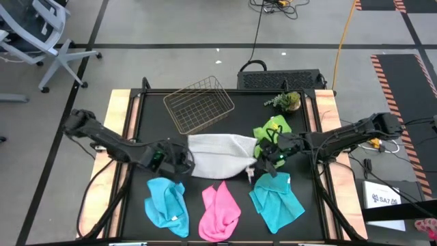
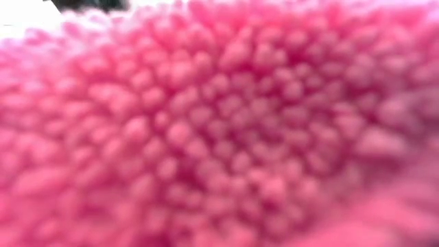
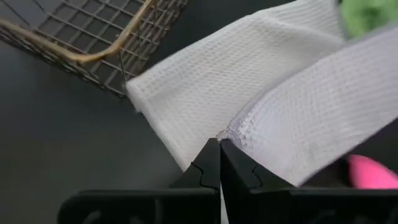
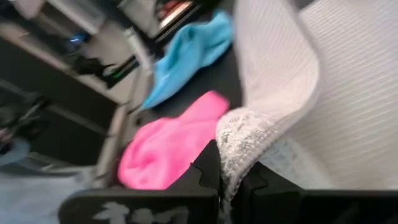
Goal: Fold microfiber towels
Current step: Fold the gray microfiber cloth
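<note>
A white-grey towel (image 1: 217, 154) lies mid-table, stretched between my two grippers. My left gripper (image 1: 186, 162) is shut on its left near corner, and my right gripper (image 1: 258, 168) is shut on its right near corner. A lime green towel (image 1: 272, 130) lies crumpled just beyond the right gripper. Along the near edge lie a cyan towel (image 1: 167, 206), a pink towel (image 1: 220, 212) and a second cyan towel (image 1: 276, 203), all crumpled. The pink towel (image 2: 219, 130) fills the low view. My left gripper (image 3: 219, 144) pinches the white-grey towel's hemmed corner (image 3: 235, 129) between its two fingertips, coming from the table's left and slanting down. The held layer runs raised over a lower layer (image 3: 186, 87) that lies on the table. My right gripper (image 4: 227, 155) pinches the towel's other hemmed corner (image 4: 239, 138) between its fingers, coming nearly level from the table's right. The cloth rises from the fingers and curls over (image 4: 273, 68).
A copper wire basket (image 1: 199, 104) stands at the far middle, just beyond the white-grey towel. A small green plant (image 1: 287, 101) sits at the far right. Bare black tabletop (image 1: 147, 130) shows left of the basket.
</note>
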Robot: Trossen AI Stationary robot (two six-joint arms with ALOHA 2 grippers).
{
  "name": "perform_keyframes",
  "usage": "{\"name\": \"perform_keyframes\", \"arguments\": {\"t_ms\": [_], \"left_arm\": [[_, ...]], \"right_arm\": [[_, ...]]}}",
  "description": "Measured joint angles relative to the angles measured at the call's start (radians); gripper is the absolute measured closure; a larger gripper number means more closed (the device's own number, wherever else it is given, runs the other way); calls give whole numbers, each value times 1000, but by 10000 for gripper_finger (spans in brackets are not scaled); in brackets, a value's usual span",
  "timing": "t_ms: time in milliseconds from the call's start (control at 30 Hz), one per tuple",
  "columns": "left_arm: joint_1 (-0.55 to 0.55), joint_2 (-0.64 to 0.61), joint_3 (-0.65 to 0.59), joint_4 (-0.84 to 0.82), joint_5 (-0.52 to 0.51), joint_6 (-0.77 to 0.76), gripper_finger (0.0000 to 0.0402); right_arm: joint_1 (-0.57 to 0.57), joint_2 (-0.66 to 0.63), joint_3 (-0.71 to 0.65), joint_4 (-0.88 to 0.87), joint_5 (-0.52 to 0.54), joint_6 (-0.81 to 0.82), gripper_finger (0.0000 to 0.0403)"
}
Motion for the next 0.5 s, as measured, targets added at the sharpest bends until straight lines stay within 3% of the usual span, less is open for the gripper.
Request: {"name": "perform_keyframes", "arguments": {"t_ms": [200, 500], "left_arm": [[78, 88, 0, 47, -45, 81, 401], [190, 65, 2, 41, -157, 192, 401]], "right_arm": [[-60, 0, 0, -102, 45, -67, 403], [-143, 0, 0, -257, 46, -181, 403]]}}
